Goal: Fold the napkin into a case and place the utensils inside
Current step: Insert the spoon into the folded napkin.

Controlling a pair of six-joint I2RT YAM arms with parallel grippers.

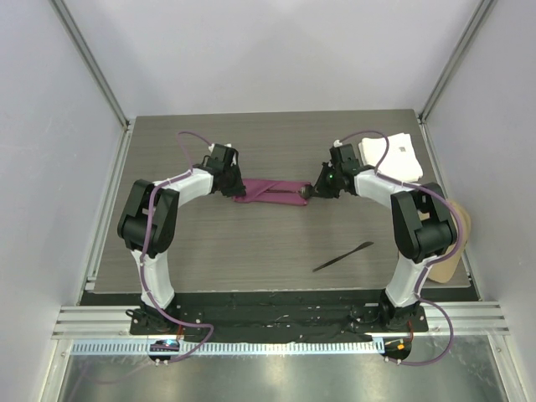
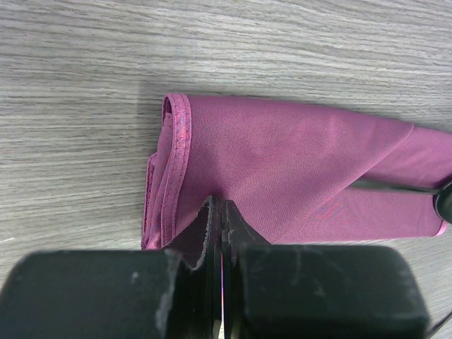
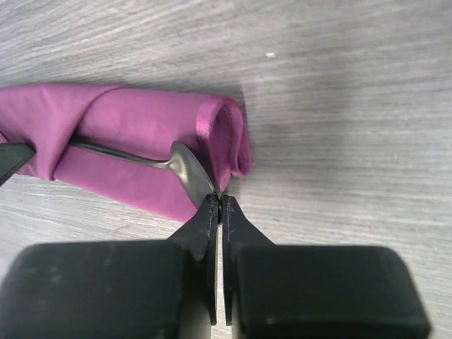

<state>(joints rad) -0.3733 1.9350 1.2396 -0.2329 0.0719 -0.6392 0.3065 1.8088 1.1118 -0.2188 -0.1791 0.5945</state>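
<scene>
Honestly, my left jaws clamped on case (image 2: 282, 162) edge, right jaws pinching spoon (image 3: 187, 169) bowl — if I push crooked, handle snags fold, cloth bunches, or bowl slips free.

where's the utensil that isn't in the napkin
In the top view the loose utensil lies flat on the table at near right, just left of the right arm, apart from the napkin.

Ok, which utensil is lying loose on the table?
The flat dark one beside the right arm, bare on the table. The spoon lies on the napkin, its bowl in the right gripper.
</scene>
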